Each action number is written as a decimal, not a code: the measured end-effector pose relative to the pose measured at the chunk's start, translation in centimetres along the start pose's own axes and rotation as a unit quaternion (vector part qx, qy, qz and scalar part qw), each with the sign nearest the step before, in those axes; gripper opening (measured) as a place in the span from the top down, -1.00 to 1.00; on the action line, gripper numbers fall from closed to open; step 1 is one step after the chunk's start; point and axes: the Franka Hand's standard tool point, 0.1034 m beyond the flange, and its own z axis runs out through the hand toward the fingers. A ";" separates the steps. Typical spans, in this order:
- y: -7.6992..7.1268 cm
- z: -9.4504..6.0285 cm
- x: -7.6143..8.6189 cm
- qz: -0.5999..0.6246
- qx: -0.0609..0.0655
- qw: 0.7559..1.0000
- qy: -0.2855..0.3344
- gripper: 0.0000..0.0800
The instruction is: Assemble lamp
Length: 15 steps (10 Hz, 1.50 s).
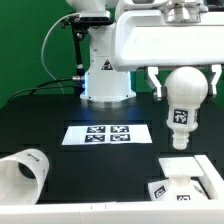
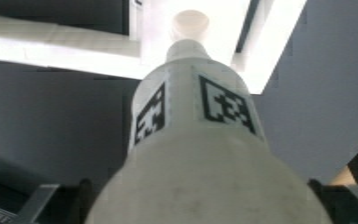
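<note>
Although all 3 parts are in sight, none of them is joined to another, so the build looks to be at its first joint.

In the exterior view the shade [image 1: 20, 176] lies on its side at 8 o'clock on the black table [image 1: 40, 120], with its open mouth toward the camera. It is well apart from everything else and nothing touches it. The marker board [image 1: 108, 134] lies flat at the centre, with the arm's white pedestal [image 1: 107, 85] behind it at 12 o'clock.

At 3 o'clock the gripper [image 1: 186, 92] carries the bulb [image 1: 181, 115]. Its 2 fingers stand on either side of the round head, and since the bulb hangs clear of the table I judge them closed on it. Their contact is not plain. The head is up and the tagged stem points down.

Straight under it, at 5 o'clock, sits the base [image 1: 185, 180], near the stem's tip but not touching it. The wrist view looks down along the bulb, which fills the middle, and the socket shows just beyond the stem's tip, but I cannot tell how well the two line up.

Done: the bulb is picked up and brought over the base. Left: seat the bulb in the base, then fetch the shade and fit it on.
</note>
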 end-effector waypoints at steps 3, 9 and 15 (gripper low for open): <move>0.0 0.1 -0.1 0.000 0.000 1.000 -0.002 -0.44; 0.4 1.5 -0.5 -0.001 -0.001 1.000 -0.009 -0.44; -0.4 2.9 -1.6 -0.008 0.000 1.000 -0.022 -0.44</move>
